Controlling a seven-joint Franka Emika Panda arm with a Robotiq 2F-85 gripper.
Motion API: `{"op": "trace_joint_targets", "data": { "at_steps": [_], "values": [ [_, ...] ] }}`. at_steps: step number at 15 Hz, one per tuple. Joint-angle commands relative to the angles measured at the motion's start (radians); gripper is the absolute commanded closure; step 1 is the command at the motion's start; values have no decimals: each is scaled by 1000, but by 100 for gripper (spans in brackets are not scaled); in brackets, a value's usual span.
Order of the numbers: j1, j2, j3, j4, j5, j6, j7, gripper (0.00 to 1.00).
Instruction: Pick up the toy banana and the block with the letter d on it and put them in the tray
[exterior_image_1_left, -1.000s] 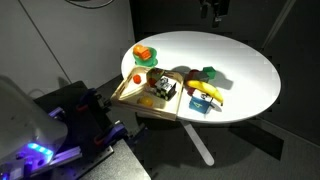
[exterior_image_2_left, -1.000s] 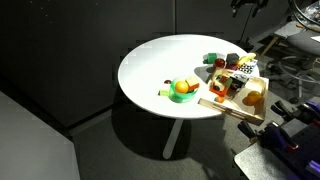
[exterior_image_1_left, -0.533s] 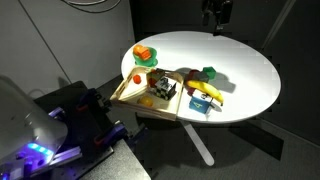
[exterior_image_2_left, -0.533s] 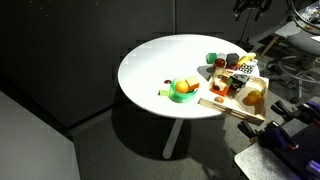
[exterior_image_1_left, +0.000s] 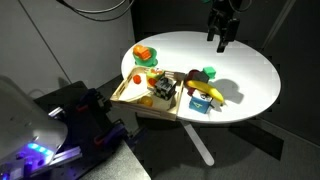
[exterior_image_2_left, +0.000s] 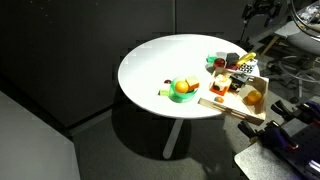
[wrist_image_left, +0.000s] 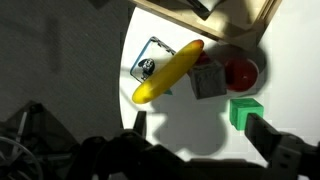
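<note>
Wrist view: toy banana (wrist_image_left: 168, 72) lies across the blue-sided block (wrist_image_left: 148, 66), long axis diagonal, lower left to upper right, outside the tray (wrist_image_left: 232, 14). Gripper (wrist_image_left: 195, 128) is spread wide and empty. In an exterior view, the gripper (exterior_image_1_left: 220, 36) hangs above the table (exterior_image_1_left: 250, 60), well apart from the banana (exterior_image_1_left: 207, 93). In an exterior view, the gripper (exterior_image_2_left: 262, 13) is high above the table beyond the tray (exterior_image_2_left: 225, 108).

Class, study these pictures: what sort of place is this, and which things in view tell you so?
Probably a robotics lab or test cell, not a home: a round white table backed by dark walls, with electronics with a blue light beside it.
</note>
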Motion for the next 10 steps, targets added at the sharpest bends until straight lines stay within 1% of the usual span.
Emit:
{"op": "trace_joint_targets", "data": {
  "at_steps": [1, 6, 10],
  "values": [
    [-20, 63, -6, 52, 12, -37, 34, 0],
    [-29, 129, -8, 64, 34, 13, 61, 0],
    [-30, 179, -5, 65, 64, 95, 72, 0]
  ]
}}
